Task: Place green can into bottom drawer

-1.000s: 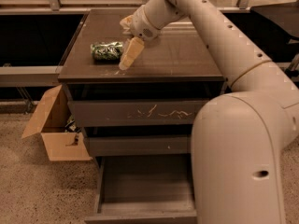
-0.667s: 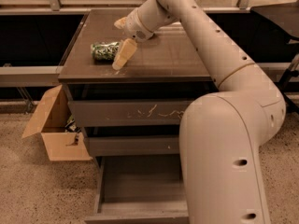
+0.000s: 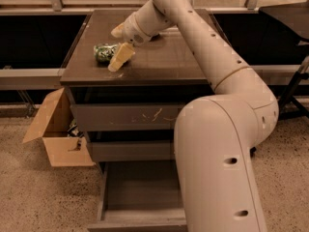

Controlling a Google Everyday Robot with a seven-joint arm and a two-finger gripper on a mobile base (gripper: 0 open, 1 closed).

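Note:
The green can lies on its side on the left part of the dark cabinet top. My gripper is at the can's right end. It is open, with one pale finger in front of the can and the other behind it. The can's right end is partly hidden by the front finger. The bottom drawer is pulled out at floor level, and the part of its inside that shows is empty. My arm hides the drawer's right side.
An open cardboard box stands on the floor left of the cabinet. The top drawer with white scratches and the middle drawer are shut. My arm's large body stands in front of the cabinet's right side.
My gripper has moved left across the cabinet top, up to the can's right end. The can has stayed in place.

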